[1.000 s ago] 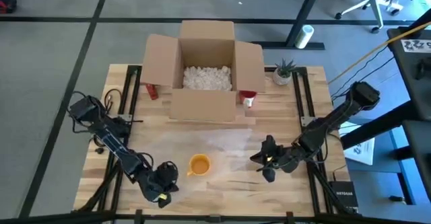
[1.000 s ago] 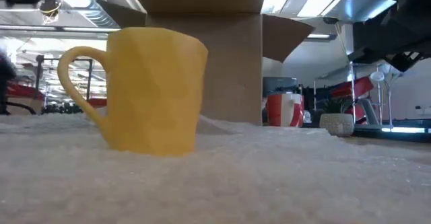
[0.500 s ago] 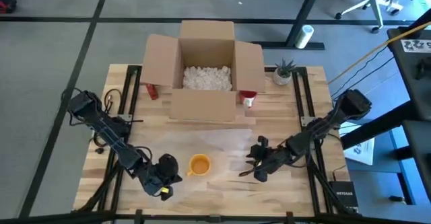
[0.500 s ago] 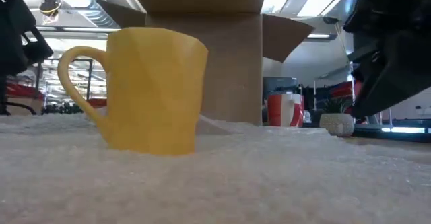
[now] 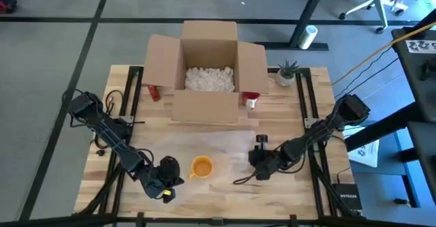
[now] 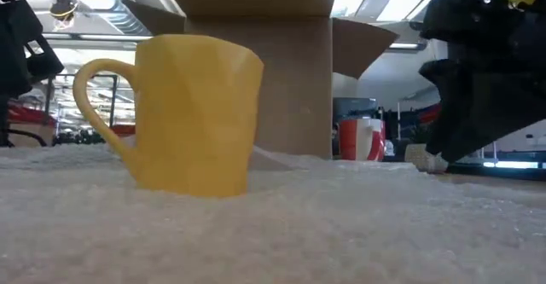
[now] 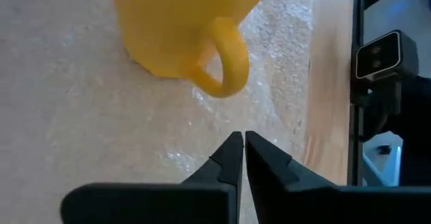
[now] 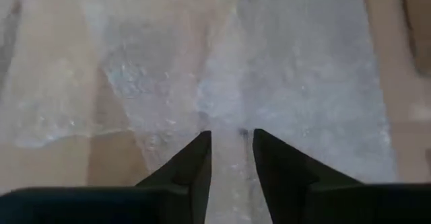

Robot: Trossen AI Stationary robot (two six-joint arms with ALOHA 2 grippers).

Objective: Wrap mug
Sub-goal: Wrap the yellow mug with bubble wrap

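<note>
The right gripper (image 8: 229, 146) hangs low with fingers slightly parted over the bubble wrap (image 5: 228, 145), right of the yellow mug (image 5: 201, 166) standing upright on it, while the left gripper (image 7: 238, 150), fingers pressed together, sits just left of the mug's handle (image 7: 222, 59), near the table's (image 5: 286, 104) front edge

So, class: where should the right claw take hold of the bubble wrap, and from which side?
Grip the bubble wrap at its free edge on the table, coming down from above on the mug's right. It lies flat, so only the edge offers purchase.
</note>
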